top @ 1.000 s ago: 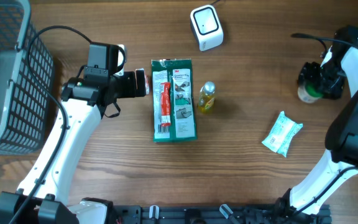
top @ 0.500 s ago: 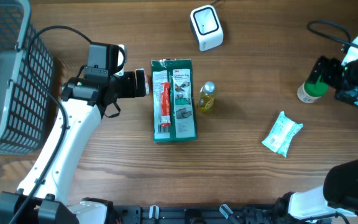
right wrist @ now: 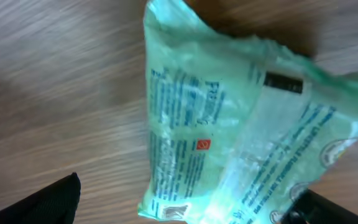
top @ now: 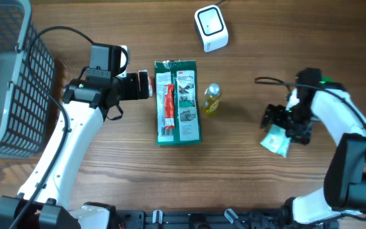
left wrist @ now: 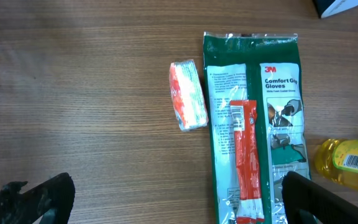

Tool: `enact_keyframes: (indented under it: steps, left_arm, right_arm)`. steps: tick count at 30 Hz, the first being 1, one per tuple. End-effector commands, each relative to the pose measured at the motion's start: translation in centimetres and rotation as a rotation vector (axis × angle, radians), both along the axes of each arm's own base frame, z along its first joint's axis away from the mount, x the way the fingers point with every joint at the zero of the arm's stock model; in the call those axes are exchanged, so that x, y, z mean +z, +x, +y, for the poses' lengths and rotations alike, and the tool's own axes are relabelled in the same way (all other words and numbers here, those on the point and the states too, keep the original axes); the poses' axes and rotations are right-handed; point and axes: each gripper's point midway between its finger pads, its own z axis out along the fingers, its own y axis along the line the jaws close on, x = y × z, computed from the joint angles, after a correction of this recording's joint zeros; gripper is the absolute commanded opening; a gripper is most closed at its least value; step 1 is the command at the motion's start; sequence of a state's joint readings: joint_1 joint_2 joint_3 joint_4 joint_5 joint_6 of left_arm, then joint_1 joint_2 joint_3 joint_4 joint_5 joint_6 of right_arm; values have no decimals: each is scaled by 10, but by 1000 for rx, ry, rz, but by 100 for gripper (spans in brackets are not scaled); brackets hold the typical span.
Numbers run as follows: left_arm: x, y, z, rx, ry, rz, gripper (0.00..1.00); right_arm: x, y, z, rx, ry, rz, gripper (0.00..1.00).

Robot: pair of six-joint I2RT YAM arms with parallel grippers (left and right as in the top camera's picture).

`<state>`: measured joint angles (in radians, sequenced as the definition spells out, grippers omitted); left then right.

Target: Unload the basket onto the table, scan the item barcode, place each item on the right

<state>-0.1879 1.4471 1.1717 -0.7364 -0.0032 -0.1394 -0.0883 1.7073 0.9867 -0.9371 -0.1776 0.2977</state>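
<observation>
**A:** Biggest things first. What lies around the claws?

**B:** The wooden counter (top: 107, 191) carries everything. A wire basket (top: 5, 76) sits well to the left of the left claw (top: 146, 85), at the left edge. The green glove pack (top: 178, 102) lies flat just ahead of that claw's tips.

**A:** Is that claw holding anything?

**B:** No, it is spread wide and empty.

**A:** And the right claw (top: 283, 127)?

**B:** It is also spread as wide as it goes and empty. It hangs directly over the pale green wipes pack (right wrist: 241, 124), with a finger on each side. I judge that pack to be the item to scan. The wrist view is smeared, so I cannot tell whether the tips touch anything.

**A:** Where is the scanner?

**B:** The white scanner (top: 211, 28) is well ahead of the right claw and off to its left. A yellow bottle (top: 211, 100) lies between the two claws, just beside the glove pack. A small orange-and-white packet (left wrist: 188, 94) sits under the left claw.

**A:** What could go wrong?

**B:** The pack looks like soft, slick film. If the claw closes on a loose edge it may pinch only wrapper, and the pack could sag or slip out on the lift. The pack also lies skewed to the jaws, so one finger might land on top and shove it aside. I cannot pick out the barcode for certain. If it ends up facing away from the scanner, or the film crumples over it, nothing will read.
</observation>
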Motion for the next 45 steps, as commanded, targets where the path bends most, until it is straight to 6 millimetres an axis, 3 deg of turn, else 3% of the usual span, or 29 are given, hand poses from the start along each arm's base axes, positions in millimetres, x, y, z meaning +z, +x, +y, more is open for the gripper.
enact_keyframes:
  steps: [1,5,8,12,15,23,29,32,40,41,43,45]
  left_arm:
    - [6,3,2,3,7,-19,100]
    - [6,3,2,3,7,-19,100]
    - [6,3,2,3,7,-19,100]
    - [6,3,2,3,7,-19,100]
    - [6,3,2,3,7,-19,100]
    - [6,3,2,3,7,-19,100]
    - [6,3,2,3,7,-19,100]
    - [6,3,2,3,7,-19,100]
    - [6,3,2,3,7,-19,100]
    - [6,3,2,3,7,-19,100]
    - [6,3,2,3,7,-19,100]
    - [6,3,2,3,7,-19,100]
  right_arm:
    - [-6,-2,42,-9,86,0,100]
    - [-8,-2,71,75,86,-21,100]
    - [2,0,77,74,104,-18,97]
    - [53,15,79,102,110,-119,97]
    - [78,18,79,104,118,-206,100]
    - [79,19,78,105,113,-220,100]
    - [57,15,71,102,72,-219,98]
    - [44,12,57,85,-6,-215,75]
    - [33,9,18,-103,-139,-182,47]
    - [33,10,11,-114,-141,-184,40]
    - [34,13,15,-79,-101,-199,29]
    - [37,15,37,-19,27,-213,15]
